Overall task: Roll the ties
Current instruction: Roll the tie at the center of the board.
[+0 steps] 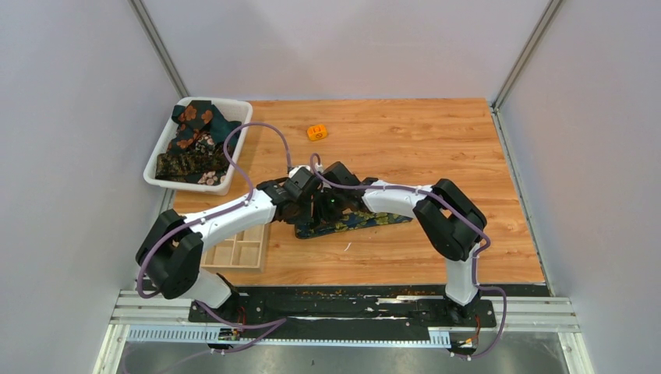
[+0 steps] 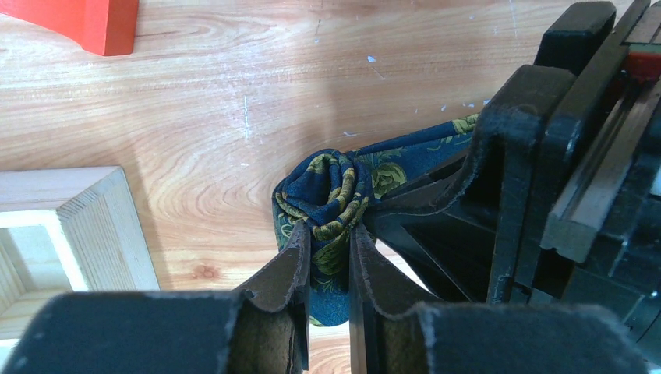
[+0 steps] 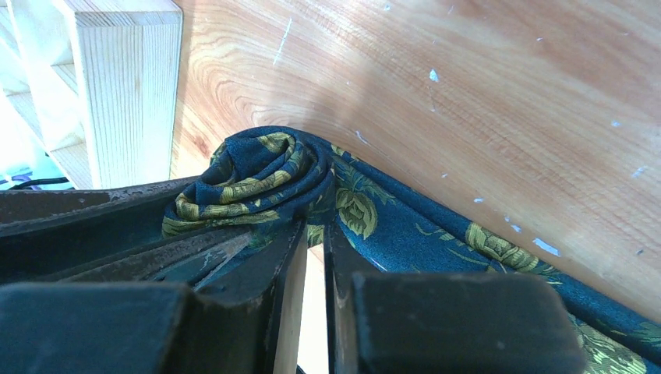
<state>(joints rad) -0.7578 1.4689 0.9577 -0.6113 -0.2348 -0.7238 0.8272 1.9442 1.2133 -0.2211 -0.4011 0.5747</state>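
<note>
A navy tie (image 1: 366, 221) with yellow-green flowers lies on the wooden table, its left end wound into a small roll (image 2: 327, 183). My left gripper (image 2: 329, 234) is shut on that roll from the near side, with fabric pinched between its fingers. The right gripper (image 3: 316, 226) is shut on the tie where the flat strip (image 3: 436, 234) meets the roll (image 3: 249, 171). Both grippers meet at the table's middle, the left gripper (image 1: 300, 209) close beside the right gripper (image 1: 323, 206). More dark floral ties (image 1: 195, 140) are heaped in a white bin (image 1: 236, 109) at the back left.
A wooden compartment tray (image 1: 238, 249) sits just left of the roll, near the front edge, and shows as the tray (image 2: 70, 226) in the left wrist view. A small orange piece (image 1: 316, 132) lies at the back centre. A red piece (image 2: 86, 19) shows beyond the roll.
</note>
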